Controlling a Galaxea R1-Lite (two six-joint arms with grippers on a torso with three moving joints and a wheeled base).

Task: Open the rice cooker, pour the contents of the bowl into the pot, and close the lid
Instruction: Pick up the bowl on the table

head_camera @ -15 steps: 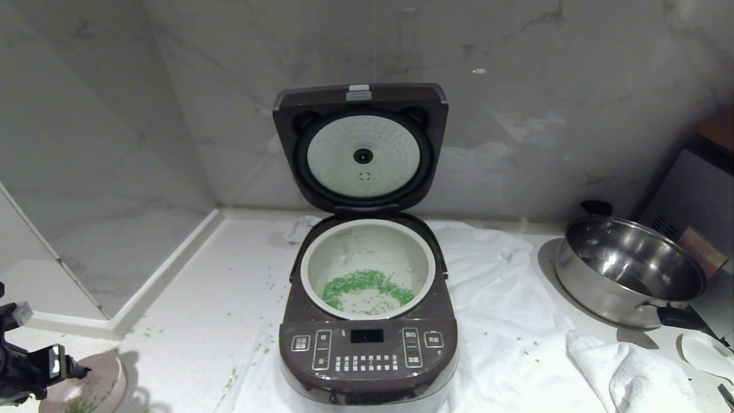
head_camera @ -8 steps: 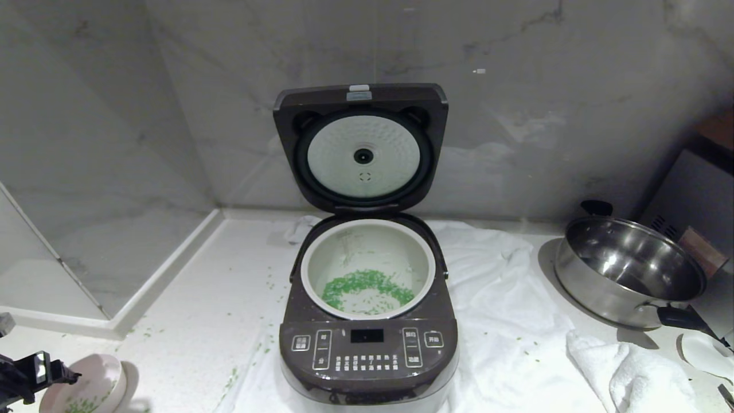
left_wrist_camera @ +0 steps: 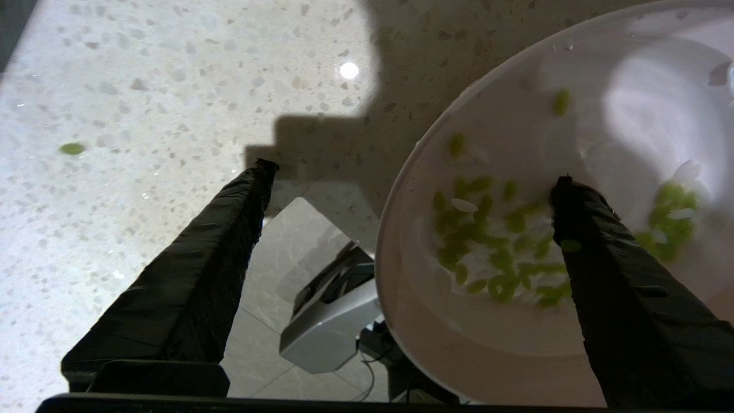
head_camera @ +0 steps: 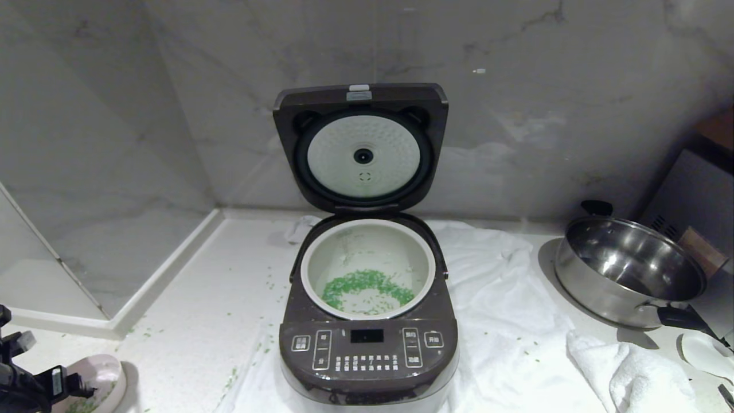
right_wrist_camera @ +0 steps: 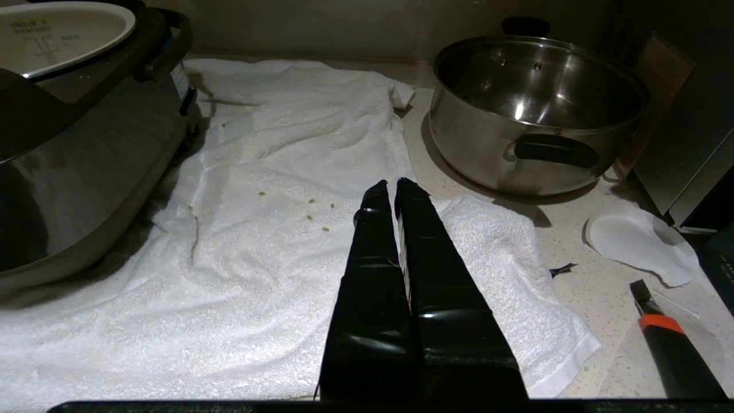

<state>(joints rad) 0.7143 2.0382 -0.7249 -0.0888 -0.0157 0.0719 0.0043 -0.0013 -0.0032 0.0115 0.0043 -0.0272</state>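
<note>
Lower left of the frame, the left gripper [left_wrist_camera: 410, 175] stands spread wide astride the bowl's [left_wrist_camera: 401, 241] rim, gripping nothing; green bits remain inside; close on the rim, then lift the bowl and pour them into the pot.

the head camera looks forward and down from above at the counter [head_camera: 200, 298], with the rice cooker [head_camera: 367, 344] centred and the steel pan [head_camera: 628, 269] at right. the left wrist camera sits close above the bowl [left_wrist_camera: 516, 321], facing straight down. the right wrist camera looks low across the towel [right_wrist_camera: 275, 189], sharing cooker and pan with the head view.
</note>
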